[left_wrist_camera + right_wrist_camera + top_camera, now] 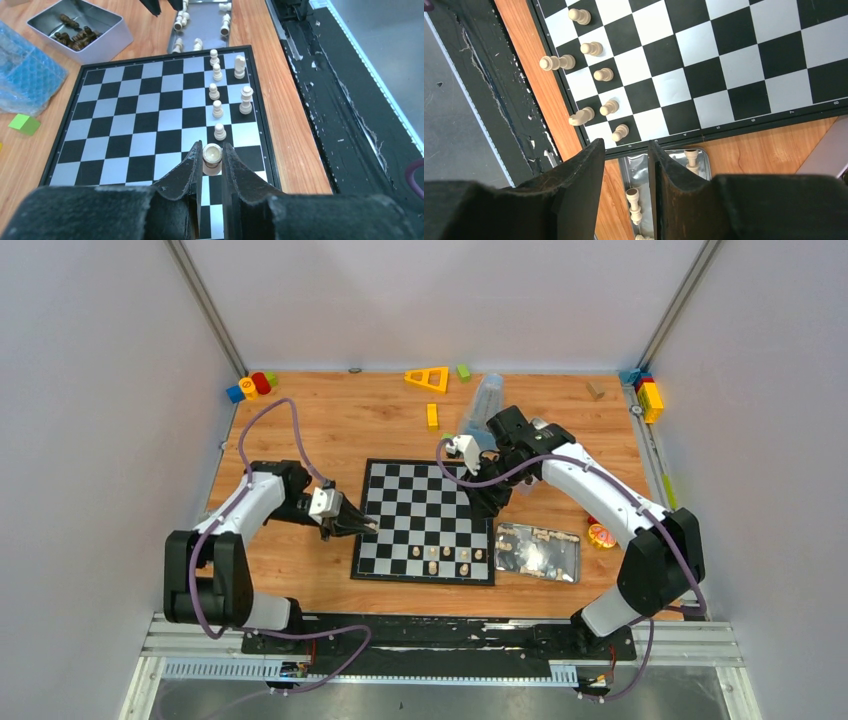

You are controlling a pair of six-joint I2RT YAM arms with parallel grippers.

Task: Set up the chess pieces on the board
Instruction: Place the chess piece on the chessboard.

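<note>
Board (400, 500): centre, 12 o'clock squares bare. Obstacles: pieces (432, 567) along 6 o'clock edge; tin (575, 560) beside 3 o'clock edge; right arm (590, 480) over 2 o'clock corner.

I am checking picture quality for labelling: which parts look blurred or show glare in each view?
Left wrist: the left tool is soft in the foreground, the board sharp. Right wrist: the right tool is dark and blurred. Top external: even light, soft shadows.

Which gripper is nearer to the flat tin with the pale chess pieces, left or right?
Right. The right gripper hangs above the tin, at its end beside the board. The left gripper is at the board's opposite side, closed on a pale piece.
</note>
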